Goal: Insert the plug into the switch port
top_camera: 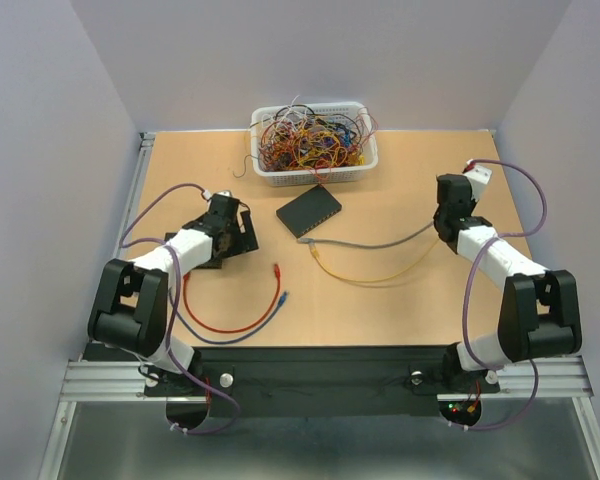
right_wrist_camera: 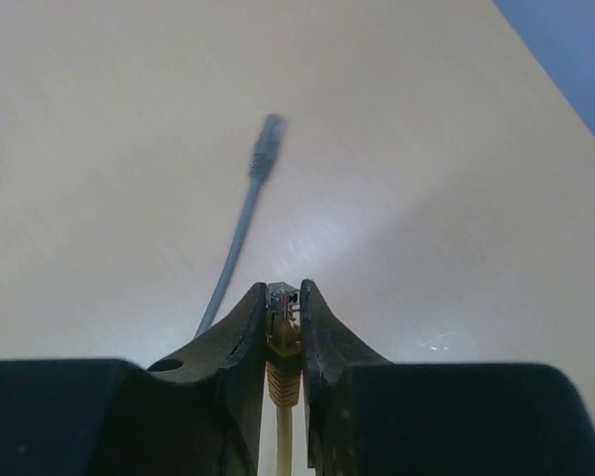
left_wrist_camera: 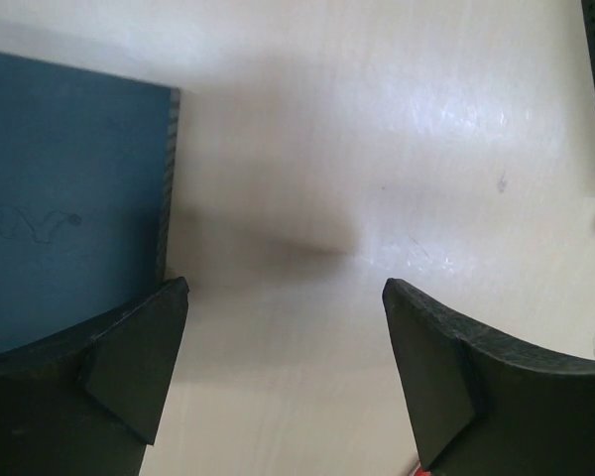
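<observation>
The right end effector (right_wrist_camera: 284, 290) is clamped on the yellow plug (right_wrist_camera: 283, 322). It pinches the plug near the tips, the nose barely past them, with the yellow cable (right_wrist_camera: 284, 441) trailing back between the fingers. It sits at the right of the desk (top_camera: 400, 310), well apart from the switch (top_camera: 309, 211). The switch lies flat near the middle, just in front of the basket (top_camera: 280, 178). The left end effector (left_wrist_camera: 286, 307) has its fingers wide apart over bare desk, holding nothing, and it too is away from the switch.

The risks, as I judge them:

- **Unbraced switch:** nothing holds it, so a push from the plug would likely slide or turn it rather than seat the plug. The left arm probably needs to brace it first.
- **Shallow grip:** the plug may twist or slip back between the fingers on contact.
- **Plug orientation:** its latch side cannot be read, so it may meet the port upside down.
- **Unseen ports:** they cannot be made out from above, so which edge to approach is unclear.
- **Cables in the way:** a grey cable (top_camera: 370, 243) lies across the path, its end just beside the switch's near corner, and the yellow cable loops below it. Either could snag or drag as the arm travels, or the grey end could block the port.
</observation>
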`<state>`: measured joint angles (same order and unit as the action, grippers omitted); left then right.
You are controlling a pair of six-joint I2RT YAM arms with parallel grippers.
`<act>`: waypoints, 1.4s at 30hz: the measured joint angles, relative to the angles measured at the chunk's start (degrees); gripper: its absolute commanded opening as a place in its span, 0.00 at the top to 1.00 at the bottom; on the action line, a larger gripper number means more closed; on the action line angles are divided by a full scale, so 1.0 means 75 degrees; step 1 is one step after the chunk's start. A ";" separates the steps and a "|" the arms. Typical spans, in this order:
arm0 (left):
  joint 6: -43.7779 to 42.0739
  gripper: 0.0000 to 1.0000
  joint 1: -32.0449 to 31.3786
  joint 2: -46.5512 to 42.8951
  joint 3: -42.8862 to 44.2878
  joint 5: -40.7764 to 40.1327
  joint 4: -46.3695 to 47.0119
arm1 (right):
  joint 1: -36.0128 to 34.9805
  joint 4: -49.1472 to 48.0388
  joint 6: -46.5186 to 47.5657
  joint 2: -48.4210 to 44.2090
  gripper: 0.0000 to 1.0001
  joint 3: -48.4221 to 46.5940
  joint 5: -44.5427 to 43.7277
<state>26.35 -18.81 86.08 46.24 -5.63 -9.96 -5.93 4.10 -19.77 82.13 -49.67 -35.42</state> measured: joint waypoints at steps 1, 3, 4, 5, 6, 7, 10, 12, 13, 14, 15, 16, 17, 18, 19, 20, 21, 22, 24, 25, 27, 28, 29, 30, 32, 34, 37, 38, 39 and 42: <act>-0.0096 0.07 0.0093 0.0003 0.0119 0.0003 -0.0105 | 0.0003 0.0009 -0.0026 0.0000 1.00 0.0003 0.0093; -0.0309 0.07 0.0364 0.0006 0.0376 -0.0017 -0.0259 | -0.0015 0.0029 -0.0061 0.0000 0.99 0.0003 0.0239; -0.0487 0.07 0.0548 0.0023 0.0551 -0.0047 -0.0356 | -0.0020 0.0032 -0.0079 0.0000 1.00 0.0003 0.0315; -0.0562 0.06 0.0667 0.0038 0.0621 -0.0064 -0.0399 | -0.0026 0.0032 -0.0085 0.0000 1.00 0.0003 0.0373; -0.0714 0.06 0.0813 0.0070 0.0723 -0.0076 -0.0463 | -0.0020 0.0026 -0.0099 -0.0003 1.00 0.0017 0.0420; -0.0868 0.07 0.0959 0.0119 0.0819 -0.0096 -0.0516 | -0.0017 0.0017 -0.0114 -0.0017 1.00 0.0052 0.0463; -0.1195 0.06 0.1367 0.0347 0.1032 -0.0149 -0.0676 | -0.0017 0.0052 -0.0146 -0.0134 0.99 0.0254 0.0597; -0.1352 0.08 0.1521 0.0516 0.1122 -0.0227 -0.0790 | -0.0017 0.0079 -0.0166 -0.0157 1.00 0.0303 0.0679; -0.1390 0.08 0.1542 0.0571 0.1157 -0.0256 -0.0848 | -0.0017 0.0082 -0.0169 -0.0163 1.00 0.0309 0.0717; -0.1422 0.08 0.1545 0.0624 0.1215 -0.0268 -0.0973 | -0.0017 0.0082 -0.0169 -0.0172 1.00 0.0315 0.0749; -0.1428 0.08 0.1536 0.0632 0.1230 -0.0268 -0.1000 | -0.0017 0.0082 -0.0175 -0.0195 1.00 0.0326 0.0793; -0.1428 0.08 0.1527 0.0621 0.1259 -0.0259 -0.1055 | -0.0017 0.0082 -0.0181 -0.0224 0.99 0.0338 0.0816; -0.1422 0.08 0.1504 0.0571 0.1291 -0.0256 -0.1096 | -0.0017 0.0085 -0.0189 -0.0251 0.99 0.0344 0.0836; -0.1413 0.08 0.1475 0.0522 0.1320 -0.0254 -0.1119 | -0.0017 0.0082 -0.0192 -0.0259 0.99 0.0344 0.0848; -0.1384 0.08 0.1422 0.0414 0.1373 -0.0259 -0.1169 | -0.0017 0.0079 -0.0195 -0.0262 1.00 0.0344 0.0918; -0.1370 0.08 0.1346 0.0286 0.1440 -0.0256 -0.1212 | -0.0017 0.0082 -0.0195 -0.0248 0.96 0.0344 0.1032; -0.1332 0.08 0.1247 0.0163 0.1536 -0.0251 -0.1250 | -0.0017 0.0079 -0.0198 -0.0216 0.92 0.0344 0.1183; -0.1297 0.09 0.1096 0.0023 0.1684 -0.0242 -0.1244 | -0.0017 0.0067 -0.0195 -0.0154 0.73 0.0341 0.1297; -0.1201 0.09 0.0822 -0.0160 0.1929 -0.0146 -0.1099 | -0.0017 0.0064 -0.0198 0.0160 0.42 0.0286 0.1626; -0.1151 0.09 0.0647 -0.0227 0.2014 -0.0105 -0.0953 | -0.0017 0.0085 -0.0195 0.0399 0.27 0.0239 0.1769; -0.1037 0.09 0.0370 -0.0297 0.2069 0.0003 -0.0603 | -0.0017 0.0169 -0.0277 0.0761 0.22 0.0213 0.1973; -0.0979 0.09 0.0233 -0.0303 0.2069 0.0064 -0.0446 | -0.0017 0.0268 -0.0254 0.0871 0.22 0.0213 0.2055; -0.0947 0.09 0.0102 -0.0294 0.2069 0.0099 -0.0341 | -0.0017 0.0428 -0.0251 0.0918 0.22 0.0213 0.2206; -0.0895 0.09 -0.0087 -0.0248 0.2069 0.0149 -0.0230 | -0.0017 0.0478 -0.0251 0.0903 0.22 0.0213 0.2276; -0.0842 0.09 -0.0306 -0.0172 0.2069 0.0213 -0.0117 | -0.0023 0.0490 -0.0216 0.0772 0.22 0.0213 0.2600; -0.0836 0.09 -0.0463 -0.0128 0.2069 0.0265 -0.0087 | -0.0149 0.0487 -0.0157 0.0580 0.22 0.0213 0.2897; -0.0851 0.09 -0.0565 -0.0137 0.2072 0.0321 -0.0114 | -0.0848 0.0446 0.0085 0.0393 0.22 0.0108 0.3139; -0.0909 0.09 -0.0565 -0.0143 0.2104 0.0321 -0.0239 | -0.1177 0.0443 0.0157 0.0396 0.22 0.0023 0.3139; -0.0935 0.09 -0.0565 -0.0146 0.2142 0.0323 -0.0329 | -0.1635 0.0414 0.0245 0.0428 0.22 -0.0108 0.3206; -0.1174 0.09 -0.0565 -0.0152 0.2398 0.0230 -0.0836 | -0.2748 0.0303 0.0417 0.0673 0.22 -0.0525 0.3555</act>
<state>17.54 -23.05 84.95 64.23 -3.90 -16.23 -26.55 6.37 -16.64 87.18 -53.60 -8.75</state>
